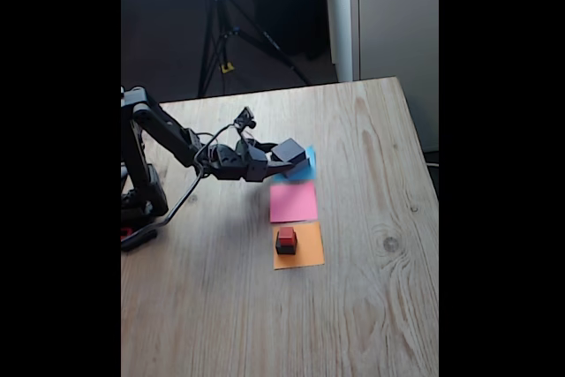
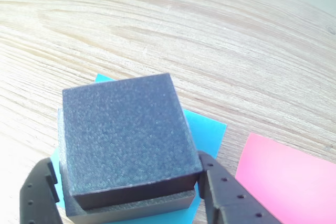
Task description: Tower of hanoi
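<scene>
Here the gripper (image 2: 126,192) is seen in the wrist view with its jaws on the left and right sides of the black block (image 2: 126,140), apparently open around it. The block sits on the grey block (image 2: 131,208), over the blue paper (image 2: 207,129).

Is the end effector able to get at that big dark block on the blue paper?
Probably yes: in the wrist view the end effector straddles the black block, which sits on the grey block over the blue paper; nothing stands between.
</scene>
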Controlling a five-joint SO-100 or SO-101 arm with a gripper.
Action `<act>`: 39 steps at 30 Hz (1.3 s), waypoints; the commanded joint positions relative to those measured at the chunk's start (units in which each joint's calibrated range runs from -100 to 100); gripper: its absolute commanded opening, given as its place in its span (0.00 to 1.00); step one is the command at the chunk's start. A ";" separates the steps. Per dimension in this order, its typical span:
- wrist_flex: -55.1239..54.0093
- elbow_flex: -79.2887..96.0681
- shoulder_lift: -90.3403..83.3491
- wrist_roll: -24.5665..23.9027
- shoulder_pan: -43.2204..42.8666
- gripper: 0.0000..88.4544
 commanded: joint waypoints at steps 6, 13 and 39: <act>1.49 4.05 -13.59 0.87 -0.56 0.40; 16.54 7.51 -33.88 0.87 -2.06 0.30; 123.38 -69.22 -50.46 -4.48 17.16 0.00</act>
